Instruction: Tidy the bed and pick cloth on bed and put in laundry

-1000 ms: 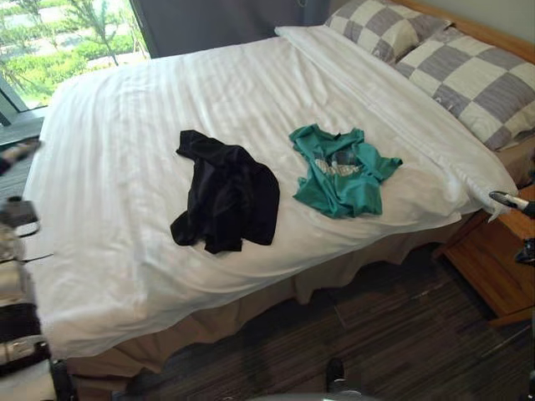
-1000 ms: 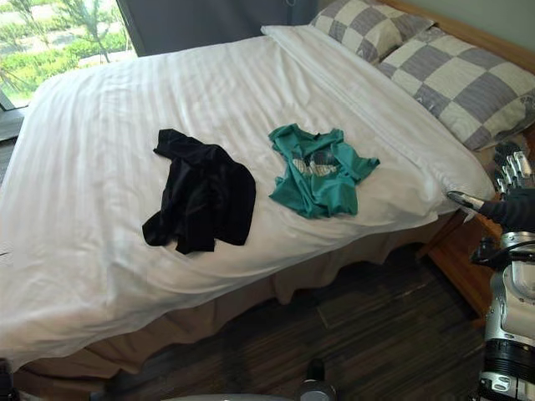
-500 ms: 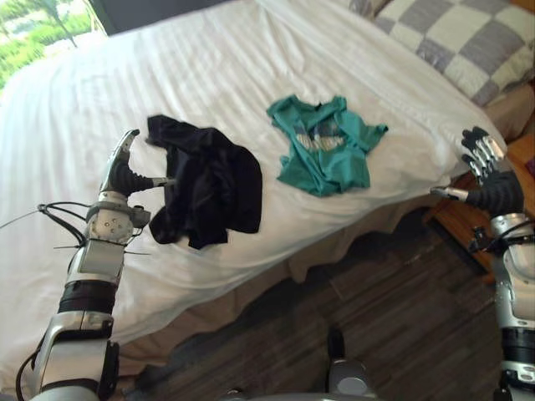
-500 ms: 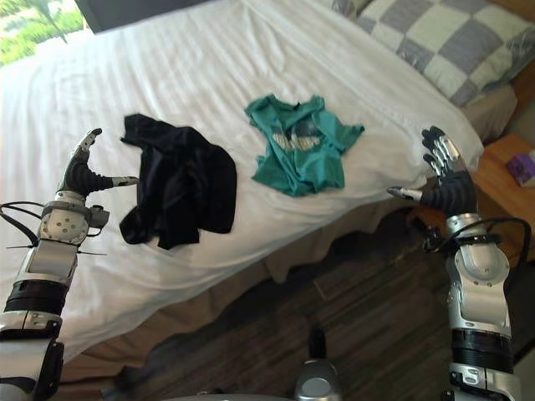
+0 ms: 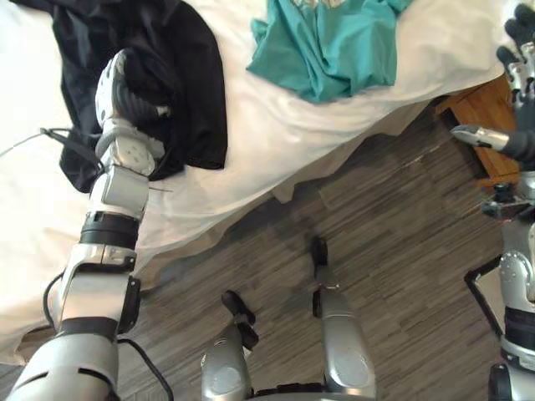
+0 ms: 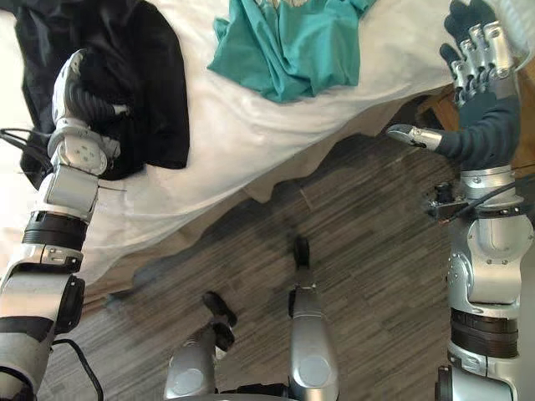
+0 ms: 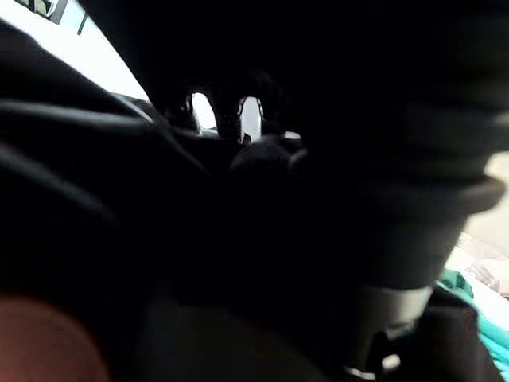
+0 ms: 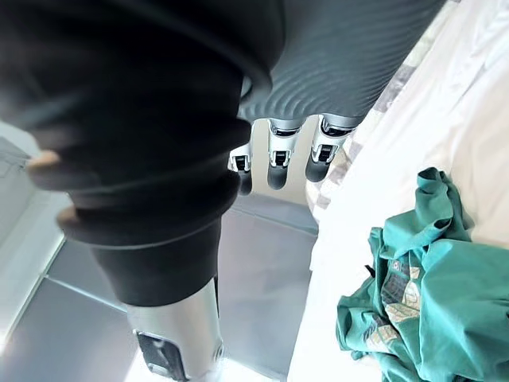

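The left hand [image 5: 125, 93] is over the black cloth [image 5: 188, 79], which spreads out around it on every side. Its own wrist view is dark with fabric, so I cannot tell whether it grips the cloth or only rests on it. The cloth lies crumpled on the white bed sheet [image 5: 276, 125], close to the bed's near edge. Further out from this hand, towards the other arm, the teal shirt [image 6: 284, 42] lies bunched on the same sheet, apart from the black cloth. The right hand [image 6: 485, 117] is raised beyond the bed's edge, over the wooden floor [image 5: 393, 234]. Its fingers [image 6: 476, 42] are straight and spread and its thumb sticks out sideways, holding nothing. Just behind it stands a wooden bedside table [image 5: 476, 117] — the teal shirt is the nearer garment to this hand, well clear of it.
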### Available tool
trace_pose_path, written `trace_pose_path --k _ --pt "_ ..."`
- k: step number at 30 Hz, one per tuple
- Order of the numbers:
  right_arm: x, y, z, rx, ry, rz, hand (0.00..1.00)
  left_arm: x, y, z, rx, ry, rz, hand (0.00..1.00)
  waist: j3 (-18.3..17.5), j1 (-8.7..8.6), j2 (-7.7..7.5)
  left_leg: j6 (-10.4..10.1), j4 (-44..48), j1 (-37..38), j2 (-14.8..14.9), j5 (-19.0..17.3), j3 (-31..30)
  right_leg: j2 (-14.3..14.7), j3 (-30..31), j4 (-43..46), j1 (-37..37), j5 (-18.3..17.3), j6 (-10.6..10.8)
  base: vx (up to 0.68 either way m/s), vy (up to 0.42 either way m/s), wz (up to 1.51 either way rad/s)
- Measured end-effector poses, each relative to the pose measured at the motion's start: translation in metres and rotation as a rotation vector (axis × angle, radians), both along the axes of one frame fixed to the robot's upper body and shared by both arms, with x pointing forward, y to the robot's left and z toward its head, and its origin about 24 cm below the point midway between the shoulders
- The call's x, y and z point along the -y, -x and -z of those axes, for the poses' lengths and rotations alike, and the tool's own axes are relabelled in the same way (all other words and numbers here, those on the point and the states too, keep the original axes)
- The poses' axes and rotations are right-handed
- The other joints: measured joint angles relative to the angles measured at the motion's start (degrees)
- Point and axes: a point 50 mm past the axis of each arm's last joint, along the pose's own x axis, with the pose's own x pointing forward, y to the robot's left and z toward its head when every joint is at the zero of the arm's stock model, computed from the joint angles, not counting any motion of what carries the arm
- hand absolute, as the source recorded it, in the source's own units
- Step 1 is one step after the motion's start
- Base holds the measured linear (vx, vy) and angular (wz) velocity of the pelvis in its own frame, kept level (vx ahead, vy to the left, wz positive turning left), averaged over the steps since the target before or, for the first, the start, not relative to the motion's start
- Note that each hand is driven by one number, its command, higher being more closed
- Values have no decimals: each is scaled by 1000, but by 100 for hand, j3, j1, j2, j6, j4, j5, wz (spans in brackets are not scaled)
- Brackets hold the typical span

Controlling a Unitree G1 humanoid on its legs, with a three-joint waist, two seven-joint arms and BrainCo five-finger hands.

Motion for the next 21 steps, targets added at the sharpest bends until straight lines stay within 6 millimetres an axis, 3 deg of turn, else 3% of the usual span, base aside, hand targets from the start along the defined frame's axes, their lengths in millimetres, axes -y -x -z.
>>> trace_pose_path --k 4,10,12,15,18,21 --pt "-5 4 -8 26 80 4 0 -5 2 11 -104 -108 22 100 20 -11 11 1 129 30 8 -1 21 -14 -14 187 0 -119 8 -13 5 4" --pt "-25 8 -18 45 263 28 0 -11 29 87 -219 -58 148 100 -35 6 159 18 177 248 -32 -6 -31 -167 -173 832 37 -552 23 -4 24 14" --pt "-33 2 -19 11 339 54 0 -10 43 118 -259 3 210 100 -116 29 298 33 179 253 -31 4 -157 -214 -312 949 86 -641 24 -5 1 25" --pt "-37 -9 -21 -35 391 100 0 -13 59 138 -266 85 263 100 -176 178 388 125 156 253 -22 75 -327 -239 -457 1022 118 -691 -4 -18 -25 26" --pt "-25 -29 -20 -128 368 167 0 -20 70 145 -262 120 278 100 -193 283 393 103 6 205 -20 203 -535 -251 -645 1019 166 -689 -7 -45 -27 36" --pt "12 -59 -4 -334 291 317 0 -36 80 141 -234 154 251 100 -193 471 392 91 -119 77 -4 354 -921 -269 -973 879 327 -652 -58 -73 -15 49"
